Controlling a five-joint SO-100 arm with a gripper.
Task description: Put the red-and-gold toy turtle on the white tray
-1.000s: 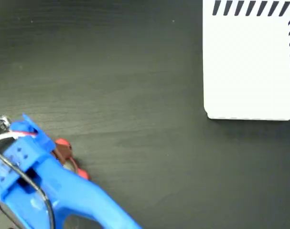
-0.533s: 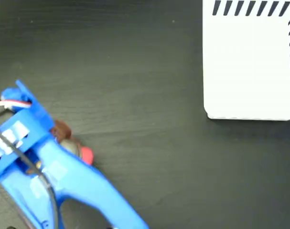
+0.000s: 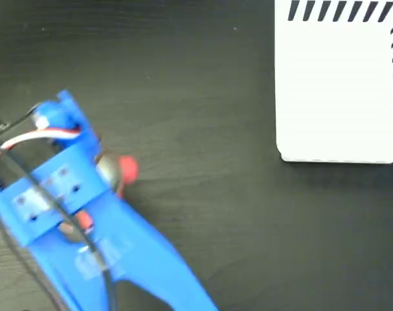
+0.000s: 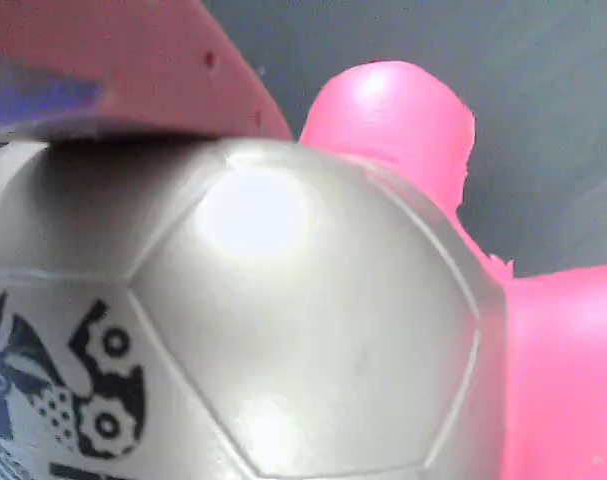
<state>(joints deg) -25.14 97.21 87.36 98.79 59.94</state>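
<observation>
One small turtle (image 3: 118, 172) is sitting clenched in the fingers (image 3: 105, 175) near the tabletop's left edge; rubbery, light, its glossy shell (image 4: 283, 330) likely slipping, so gripping across the shell's sides is probably safest.

Bare dark table (image 3: 202, 129) between gripper (image 3: 102, 172) and white tray (image 3: 338, 91)

Glossy domed shell of rubbery pink-limbed toy turtle (image 4: 283, 340) fills frame; black printed mark lower left; dark tabletop (image 4: 543, 90) behind.
</observation>
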